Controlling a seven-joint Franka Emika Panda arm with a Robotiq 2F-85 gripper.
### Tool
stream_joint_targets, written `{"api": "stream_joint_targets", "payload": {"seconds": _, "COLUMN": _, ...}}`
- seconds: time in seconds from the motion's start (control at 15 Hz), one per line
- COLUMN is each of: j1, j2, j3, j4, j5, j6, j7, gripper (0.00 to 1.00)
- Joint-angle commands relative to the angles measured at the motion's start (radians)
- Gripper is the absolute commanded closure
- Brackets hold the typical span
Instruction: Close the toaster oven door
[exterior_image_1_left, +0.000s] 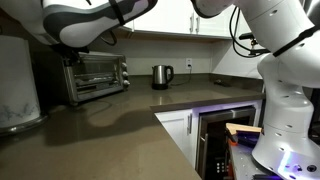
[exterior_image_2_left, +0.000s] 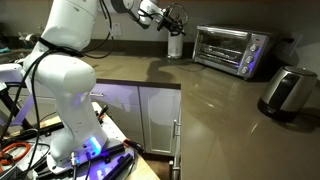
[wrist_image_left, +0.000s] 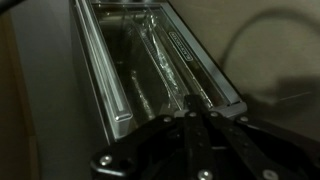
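The silver toaster oven (exterior_image_1_left: 72, 82) stands at the back of the counter and shows in both exterior views (exterior_image_2_left: 256, 52). The toaster oven door (exterior_image_1_left: 97, 74) (exterior_image_2_left: 222, 45) looks upright against the oven's front. In the wrist view the glass door (wrist_image_left: 140, 45) with its long silver bar handle (wrist_image_left: 168, 62) fills the frame, close ahead of me. My gripper (wrist_image_left: 195, 122) is shut with nothing between its fingers. In an exterior view it (exterior_image_2_left: 172, 18) hangs in the air beside the oven, apart from it.
A small steel kettle (exterior_image_1_left: 162, 76) (exterior_image_2_left: 176, 46) stands near the oven. A black built-in fridge (exterior_image_1_left: 222, 140) is under the counter. My white base (exterior_image_2_left: 71, 149) stands by the cabinets.
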Motion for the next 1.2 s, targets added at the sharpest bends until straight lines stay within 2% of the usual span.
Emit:
{"api": "stream_joint_targets", "payload": {"seconds": 0.0, "j1": 0.018, "j2": -0.003, "j3": -0.040, "j4": -0.011, "j5": -0.009, "j6": -0.053, "j7": -0.037, "gripper": 1.00}}
{"api": "stream_joint_targets", "payload": {"seconds": 0.27, "j1": 0.025, "j2": 0.000, "j3": -0.059, "j4": -0.035, "j5": -0.023, "j6": -0.111, "j7": -0.059, "gripper": 1.00}}
{"api": "stream_joint_targets", "payload": {"seconds": 1.13, "j1": 0.007, "j2": -0.098, "j3": -0.016, "j4": -0.191, "j5": 0.106, "j6": -0.251, "j7": -0.012, "gripper": 1.00}}
